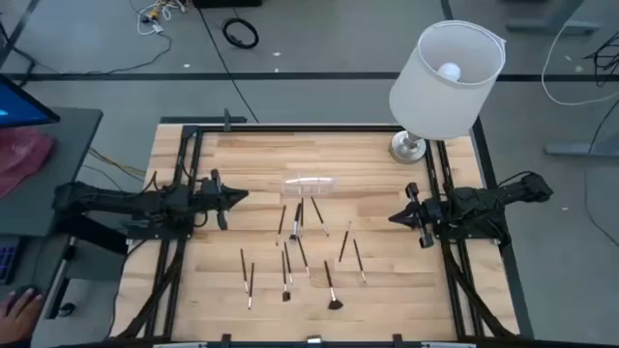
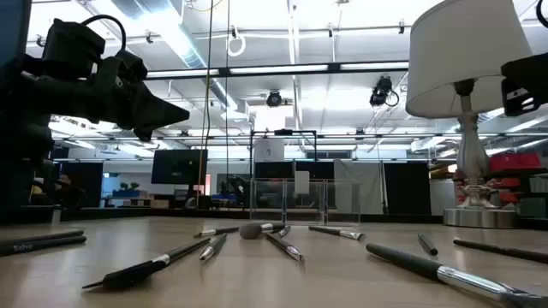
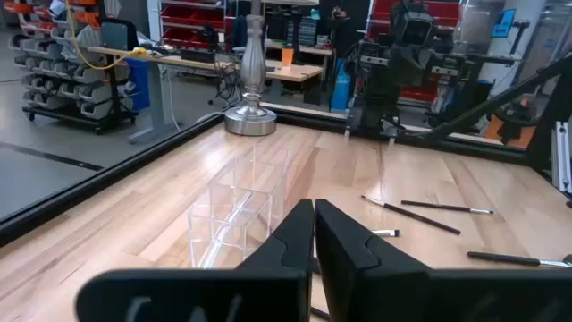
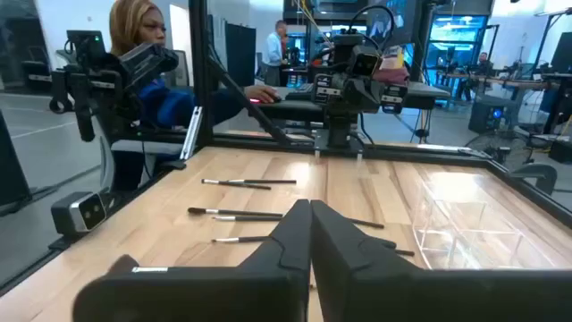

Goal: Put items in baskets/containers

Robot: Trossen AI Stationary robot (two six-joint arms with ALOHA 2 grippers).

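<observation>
Several thin makeup brushes (image 1: 295, 242) with dark handles lie scattered flat on the wooden table's middle, and a fan-shaped one (image 1: 332, 290) lies nearest the front edge. A clear plastic container (image 1: 309, 185) lies on the table just beyond them; it also shows in the left wrist view (image 3: 237, 210) and the right wrist view (image 4: 465, 219). My left gripper (image 1: 242, 196) hovers shut at the table's left and points toward the container. At the right, my right gripper (image 1: 395, 217) hovers shut and points at the brushes. Both are above the table and hold nothing.
A lamp (image 1: 447, 82) with a white shade stands on its metal base (image 1: 407, 147) at the far right corner. Black rails (image 1: 189, 164) frame the table's sides. A person sits past the table's left edge (image 4: 143, 54), with a hand (image 1: 19, 309) at a desk.
</observation>
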